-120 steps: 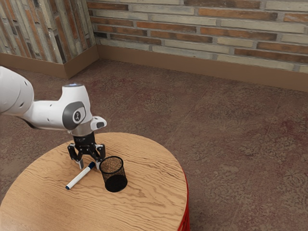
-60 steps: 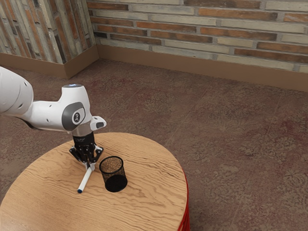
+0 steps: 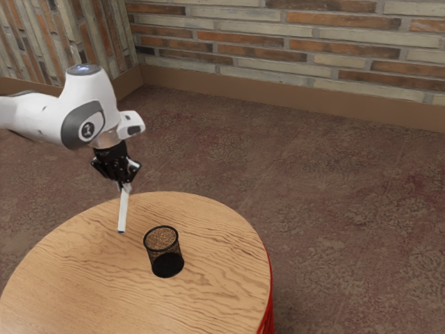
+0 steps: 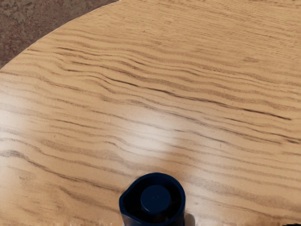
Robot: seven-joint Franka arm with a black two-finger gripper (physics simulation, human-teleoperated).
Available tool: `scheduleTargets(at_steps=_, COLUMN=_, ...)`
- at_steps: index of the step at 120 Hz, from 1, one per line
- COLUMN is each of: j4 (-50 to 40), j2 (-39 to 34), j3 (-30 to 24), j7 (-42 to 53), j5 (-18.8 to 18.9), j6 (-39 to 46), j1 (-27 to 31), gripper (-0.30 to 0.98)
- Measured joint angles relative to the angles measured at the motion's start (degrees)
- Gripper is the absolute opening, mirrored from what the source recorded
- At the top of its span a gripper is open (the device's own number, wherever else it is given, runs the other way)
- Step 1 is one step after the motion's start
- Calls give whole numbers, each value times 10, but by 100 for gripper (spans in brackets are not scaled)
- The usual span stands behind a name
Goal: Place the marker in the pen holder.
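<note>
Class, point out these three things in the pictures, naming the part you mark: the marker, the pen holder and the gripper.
Marker (image 3: 124,211), exterior view: white barrel.
Pen holder (image 3: 167,263), exterior view: dark mesh wall.
Gripper (image 3: 125,186), exterior view: midway between its fingertips.

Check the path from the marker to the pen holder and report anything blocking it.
Nothing visible stands between the marker, held in the gripper, and the pen holder. The holder's own rim looks like the only thing the marker must clear.
</note>
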Motion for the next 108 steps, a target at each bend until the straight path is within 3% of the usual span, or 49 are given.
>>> scheduleTargets(at_steps=27, j4=-55, j2=-101, j3=-62, j7=-12, j5=13, j6=20, j1=-5, gripper=-10)
scheduleTargets(at_steps=56, j4=-103, j2=-139, j3=-121, j7=-32, j5=13, j6=47, j1=-6, gripper=-10)
scheduleTargets(at_steps=93, j4=-135, j2=-144, j3=-138, j7=-66, j5=13, j6=73, j1=-6, gripper=-10)
scheduleTargets(at_steps=108, j4=-138, j2=-145, j3=-144, j7=-72, j5=2, j6=74, j1=-6, gripper=18)
